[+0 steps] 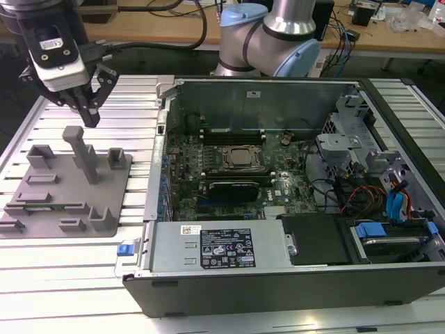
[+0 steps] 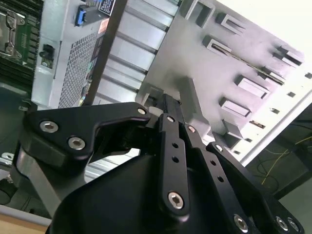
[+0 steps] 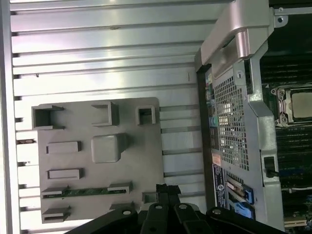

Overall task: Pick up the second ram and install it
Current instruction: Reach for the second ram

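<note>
The second ram (image 3: 83, 191) is a thin green stick lying in two holders on the grey fixture plate (image 1: 69, 216); in the exterior view the ram (image 1: 50, 207) sits near the plate's front, and in the second wrist view the ram (image 2: 248, 63) shows edge-on. My gripper (image 1: 91, 120) hangs above the plate's back edge, apart from the ram, its fingers drawn together with nothing between them. Its black fingertips (image 3: 163, 190) and finger links (image 2: 170, 141) show in both wrist views.
A tall grey post (image 1: 83, 153) stands on the plate just below the gripper. The open computer case (image 1: 278, 278) lies at the exterior view's right, with processor (image 1: 242, 158), memory slots (image 1: 233, 132) and a black card (image 1: 240, 186). Ribbed metal table (image 1: 69, 271) underneath.
</note>
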Controlling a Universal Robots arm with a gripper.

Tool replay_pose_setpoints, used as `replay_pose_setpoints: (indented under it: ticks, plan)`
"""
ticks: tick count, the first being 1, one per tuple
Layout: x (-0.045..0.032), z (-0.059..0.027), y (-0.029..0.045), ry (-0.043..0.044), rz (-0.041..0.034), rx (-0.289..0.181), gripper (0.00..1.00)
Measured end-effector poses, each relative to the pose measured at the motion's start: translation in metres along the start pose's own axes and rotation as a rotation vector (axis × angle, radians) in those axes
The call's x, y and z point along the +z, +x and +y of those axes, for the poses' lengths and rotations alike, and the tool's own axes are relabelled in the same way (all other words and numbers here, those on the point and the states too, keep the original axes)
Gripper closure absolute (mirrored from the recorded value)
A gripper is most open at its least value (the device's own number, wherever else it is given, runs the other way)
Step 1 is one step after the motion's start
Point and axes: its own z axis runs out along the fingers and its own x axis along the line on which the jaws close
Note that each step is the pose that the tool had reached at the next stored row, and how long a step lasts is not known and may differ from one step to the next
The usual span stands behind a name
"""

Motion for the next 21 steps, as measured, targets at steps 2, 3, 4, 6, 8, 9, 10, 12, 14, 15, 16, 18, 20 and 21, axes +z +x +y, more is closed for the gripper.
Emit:
replay_pose_setpoints:
  ticks: [2,3,4,6,8,9,10,12,14,15,16,18,20,21]
  plan:
    - [0.0015,-0.0006,0.0049,0.0,0.0,0.0,0.92]
    - [0.0019,-0.0009,0.007,0.0,0.0,0.0,0.92]
    - [0.0027,-0.0014,0.0109,0.0,-0.0001,0.0,0.92]
    - [0.0045,-0.0028,0.0199,-0.0001,-0.0001,0.0,0.92]
    - [0.0066,-0.0047,0.0275,0.0,0.0,0.0,0.92]
    - [0.0075,-0.0056,0.03,0.0,0.0,0.0,0.92]
    - [0.0081,-0.0062,0.0315,0.0,0.0,0.0,0.92]
    - [0.0097,-0.009,0.036,-0.0001,0.0,0.0,0.92]
    - [0.0115,-0.0123,0.0419,0.0,0.0001,0.0,0.92]
    - [0.012,-0.0132,0.0434,0.0,0.0001,0.0,0.92]
    - [0.0126,-0.0143,0.0452,0.0,0.0,0.0,0.92]
    - [0.0135,-0.0162,0.0489,-0.0001,0.0,0.0,0.92]
    - [0.0141,-0.0176,0.0519,0.0,0.0,0.0,0.92]
    - [0.0148,-0.0188,0.0546,0.0,0.0,0.0,0.92]
